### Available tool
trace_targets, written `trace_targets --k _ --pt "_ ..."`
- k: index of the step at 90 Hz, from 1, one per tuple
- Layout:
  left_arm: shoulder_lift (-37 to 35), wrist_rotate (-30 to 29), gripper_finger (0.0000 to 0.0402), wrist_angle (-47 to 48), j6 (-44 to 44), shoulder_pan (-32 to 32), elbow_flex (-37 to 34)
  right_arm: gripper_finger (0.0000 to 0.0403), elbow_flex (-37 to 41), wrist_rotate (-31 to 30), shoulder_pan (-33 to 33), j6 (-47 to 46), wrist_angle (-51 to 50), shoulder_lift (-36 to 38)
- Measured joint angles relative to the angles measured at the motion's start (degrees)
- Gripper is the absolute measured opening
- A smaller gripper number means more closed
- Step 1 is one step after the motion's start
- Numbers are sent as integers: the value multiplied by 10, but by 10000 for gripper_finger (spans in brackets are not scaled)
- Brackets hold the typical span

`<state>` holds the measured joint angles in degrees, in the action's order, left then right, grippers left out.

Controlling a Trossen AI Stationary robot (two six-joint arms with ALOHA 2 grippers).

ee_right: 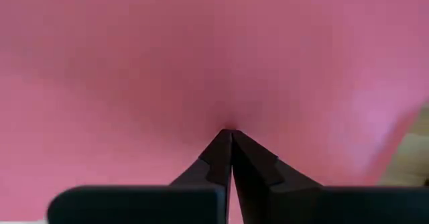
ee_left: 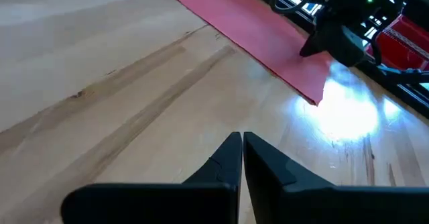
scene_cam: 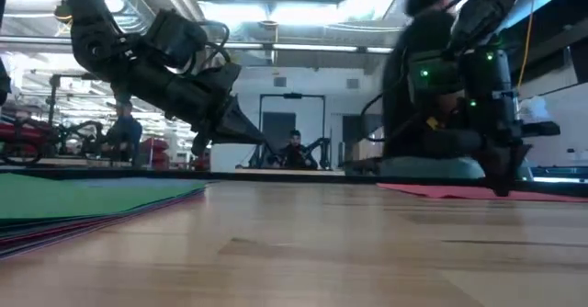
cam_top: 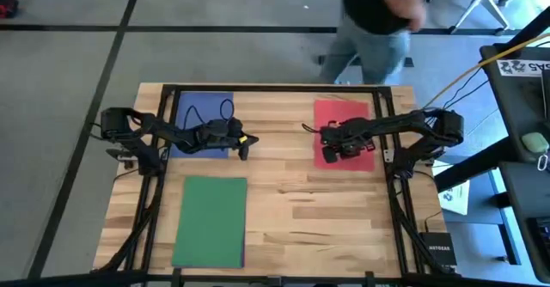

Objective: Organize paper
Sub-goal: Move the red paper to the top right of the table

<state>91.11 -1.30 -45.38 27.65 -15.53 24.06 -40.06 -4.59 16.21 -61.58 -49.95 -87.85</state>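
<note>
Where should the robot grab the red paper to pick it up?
Probably at an edge, coming from the side. The red paper lies flat on the table, so nothing sticks up to pinch. The right gripper is shut, pressing its middle.

Little can be read here. In the high view a small black box (cam_top: 436,249) on the table's right near corner bears white lettering that looks like "NETGEAR", though the letters are small. On the dark bench at the right edge lies a white label (cam_top: 524,67) with dark printing, seen upside down; its characters cannot be made out with any certainty. No other writing, number or sign shows.
</note>
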Motion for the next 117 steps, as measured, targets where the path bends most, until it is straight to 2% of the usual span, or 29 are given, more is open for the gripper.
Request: trace_targets --k 51,117 --pt "0 0 0 4 -2 0 0 1 7 -53 38 42 2 0" --pt "0 0 0 15 -2 0 0 0 7 -64 46 27 4 -1"
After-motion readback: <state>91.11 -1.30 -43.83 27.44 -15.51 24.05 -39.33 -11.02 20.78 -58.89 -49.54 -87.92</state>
